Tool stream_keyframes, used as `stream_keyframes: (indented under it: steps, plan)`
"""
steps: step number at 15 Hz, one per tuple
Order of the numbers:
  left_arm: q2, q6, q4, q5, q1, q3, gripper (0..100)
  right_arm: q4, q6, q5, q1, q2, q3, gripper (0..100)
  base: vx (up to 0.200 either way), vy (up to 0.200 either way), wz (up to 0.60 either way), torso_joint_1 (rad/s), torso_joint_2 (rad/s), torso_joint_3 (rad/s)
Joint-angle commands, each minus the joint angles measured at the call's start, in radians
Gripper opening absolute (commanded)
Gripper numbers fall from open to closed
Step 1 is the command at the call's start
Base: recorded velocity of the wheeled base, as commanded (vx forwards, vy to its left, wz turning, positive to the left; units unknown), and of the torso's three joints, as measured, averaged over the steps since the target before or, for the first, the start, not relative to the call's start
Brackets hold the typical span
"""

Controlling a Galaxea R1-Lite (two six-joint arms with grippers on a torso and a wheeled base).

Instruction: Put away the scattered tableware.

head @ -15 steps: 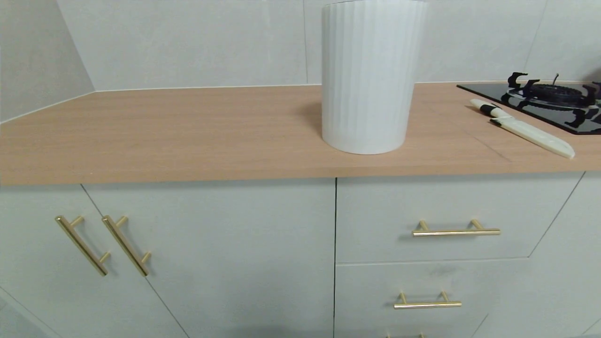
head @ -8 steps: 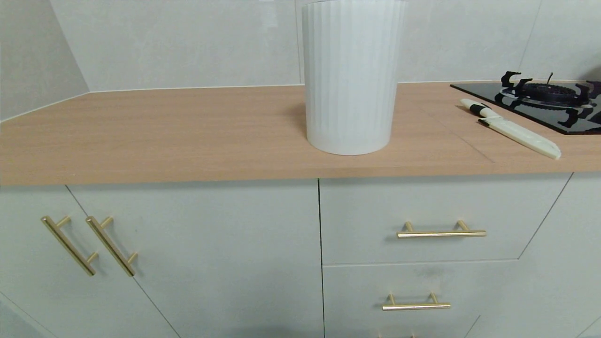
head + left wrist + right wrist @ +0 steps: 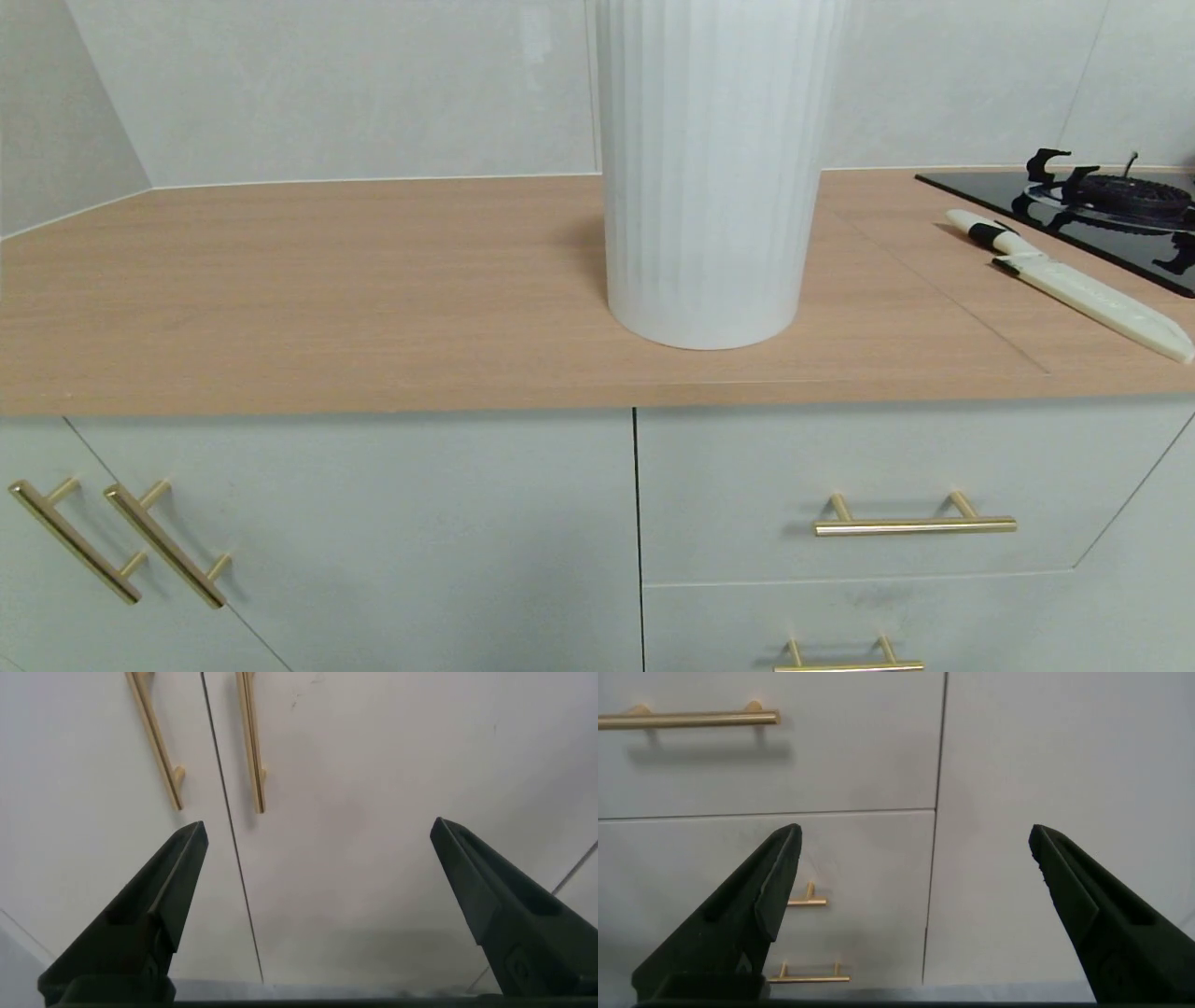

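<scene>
Knife (image 3: pixel 1071 286): lies flat by worktop (image 3: pixel 280 299) right edge, beside hob (image 3: pixel 1111 196), unstowed. Ribbed holder (image 3: pixel 709 187): stands near front edge, likely its destination. Left pincer (image 3: pixel 318 826), right pincer (image 3: pixel 915 831): spread, empty, facing cabinet fronts (image 3: pixel 373 523).

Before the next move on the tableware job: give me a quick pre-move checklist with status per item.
1. Left gripper open, empty: ok.
2. Right gripper open, empty: ok.
3. Cream knife with black-banded handle lying free on the wooden countertop: ok.
4. White ribbed cylindrical container upright: ok.
5. Container's rim and inside free: cannot tell, its top is cut off.
6. Both grippers at counter height: not ok, they face the grey cabinet fronts below.
</scene>
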Motion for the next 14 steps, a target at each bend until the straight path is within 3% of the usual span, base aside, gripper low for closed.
stream_keyframes:
  steps: [1, 6, 10, 14]
  plan:
    - [0.0, 0.0, -0.001, 0.0, 0.0, 0.0, 100, 0.0, 0.0, 0.0, 0.001, 0.002, 0.0, 100, 0.0, 0.0, 0.0, 0.0, 0.0, 0.0]
    - [0.0, 0.0, -0.001, 0.0, 0.0, 0.0, 100, 0.0, 0.0, -0.001, 0.001, 0.002, 0.0, 100, 0.0, 0.0, 0.0, 0.0, -0.02, -0.011]
    - [0.0, 0.0, -0.001, 0.0, 0.0, 0.0, 100, 0.0, 0.0, 0.0, 0.001, 0.002, 0.0, 100, 0.0, 0.0, 0.0, 0.027, -0.23, -0.303]
    - [0.0, 0.0, -0.001, 0.0, 0.0, 0.0, 100, 0.0, 0.0, 0.0, 0.001, 0.002, 0.0, 100, 0.0, 0.0, 0.0, 0.078, -0.53, -0.345]
